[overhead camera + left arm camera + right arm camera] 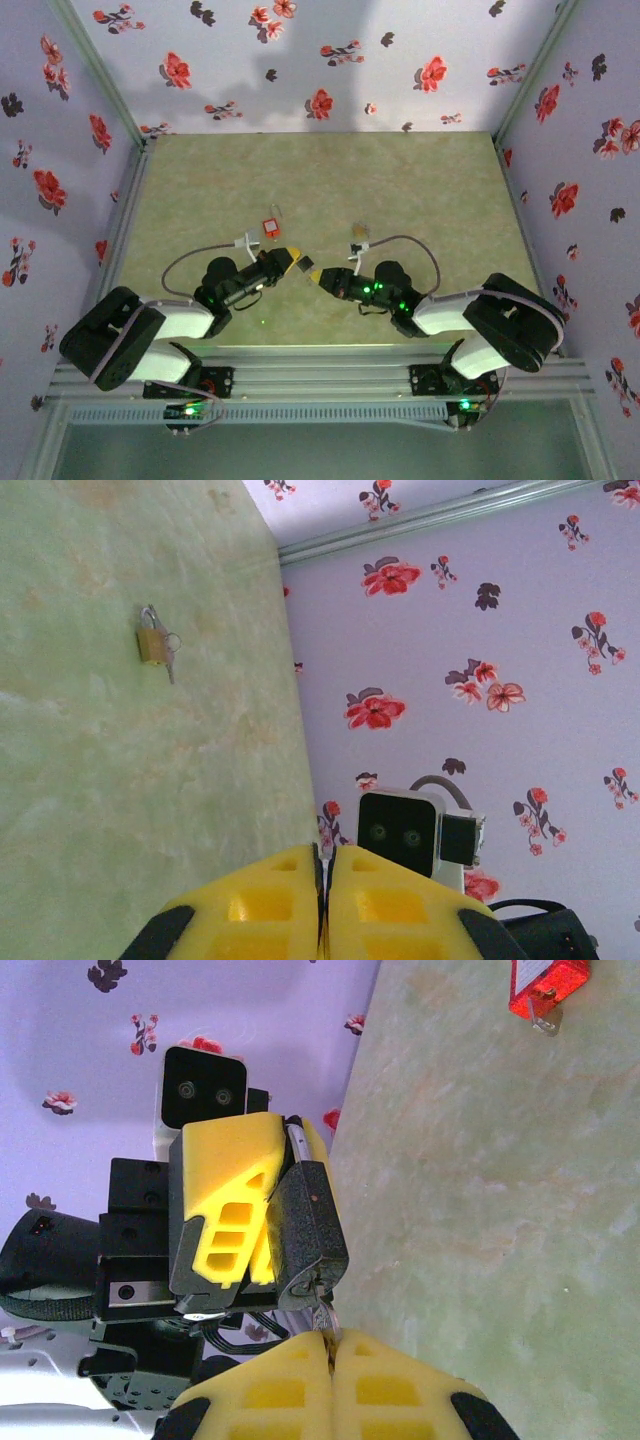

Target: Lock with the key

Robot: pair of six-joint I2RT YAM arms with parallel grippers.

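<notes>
A black padlock [307, 265] hangs in the air between my two grippers above the near middle of the table. In the right wrist view the padlock [312, 1215] sits against the yellow fingers [225, 1210] of my left gripper [296, 260], which is shut on it. In the left wrist view the left gripper [325, 865] pinches a thin metal sliver. A silver key [328, 1310] sticks in the keyhole on the padlock's bottom face. My right gripper [330, 1345] is shut on the key's head, tip to tip with the left one [316, 275].
A red padlock [270, 226] [545, 980] lies on the green tabletop [420, 190] beyond the left gripper. A brass padlock with keys [358, 235] [152, 645] lies beyond the right gripper. Flowered walls close the table on three sides.
</notes>
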